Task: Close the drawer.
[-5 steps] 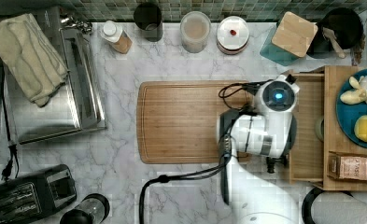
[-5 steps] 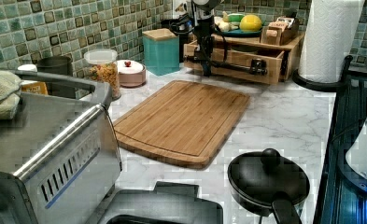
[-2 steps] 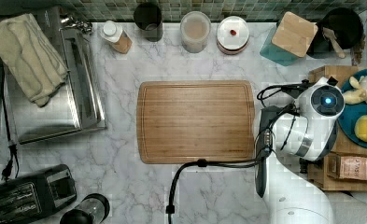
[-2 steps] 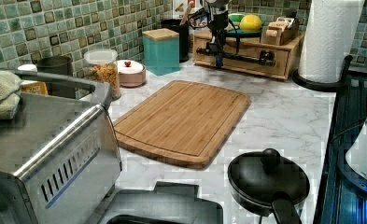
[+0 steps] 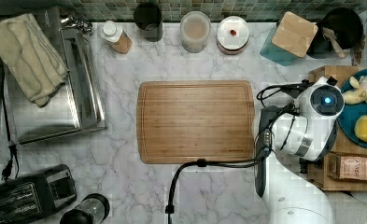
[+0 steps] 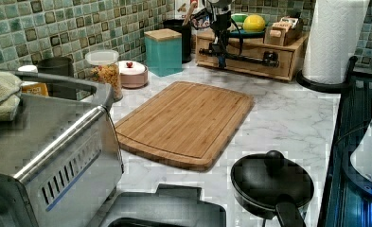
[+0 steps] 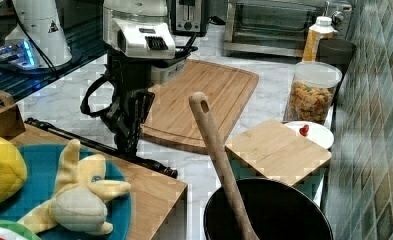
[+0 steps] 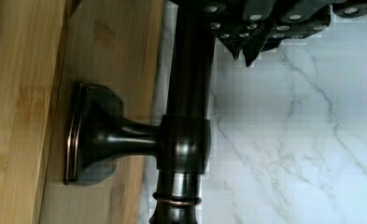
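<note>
The drawer sits pushed in, its light-wood front panel level with the wooden stand at the left view's far right. A dark bar handle runs across the panel. My gripper hangs right at this bar, on its counter side. Its fingertips are together and hold nothing.
A bamboo cutting board lies mid-counter, at the top view's left of my arm. The stand's top carries a blue plate of fruit. Teal canister, black pot, paper towel roll, pan lid stand around.
The drawer stood pulled out beside the cutting board; it has slid into the stand. My arm moved with it toward the top view's right.
</note>
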